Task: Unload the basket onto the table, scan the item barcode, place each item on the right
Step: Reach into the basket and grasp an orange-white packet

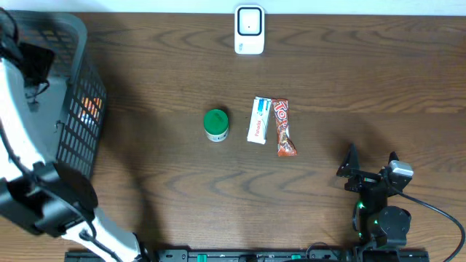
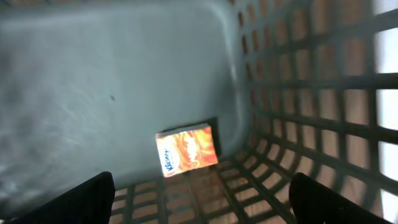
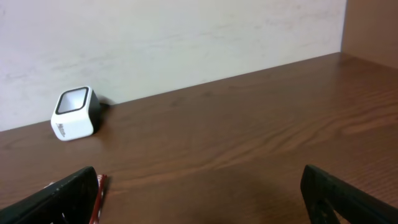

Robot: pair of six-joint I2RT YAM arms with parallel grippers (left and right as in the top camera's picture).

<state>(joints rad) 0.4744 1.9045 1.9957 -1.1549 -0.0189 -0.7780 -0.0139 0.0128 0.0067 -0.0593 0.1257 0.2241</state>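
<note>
At near table edge, right gripper (image 1: 373, 164) sits parked, fingers spread, holding nothing. Left side: left gripper (image 2: 200, 198) hangs inside grey basket (image 1: 80, 124), fingers spread wide, nothing between them. Orange packet (image 2: 186, 149) lies flat on basket floor below, close to mesh wall. Mid-table: green-lidded jar (image 1: 215, 124), then white box (image 1: 259, 119) and red candy bar (image 1: 284, 128) side by side. Far edge: white scanner (image 1: 249, 29). Judged step: reaching into basket for orange packet. Next move calls for lowering to orange packet, gripping it, turning its barcode toward scanner.
</note>
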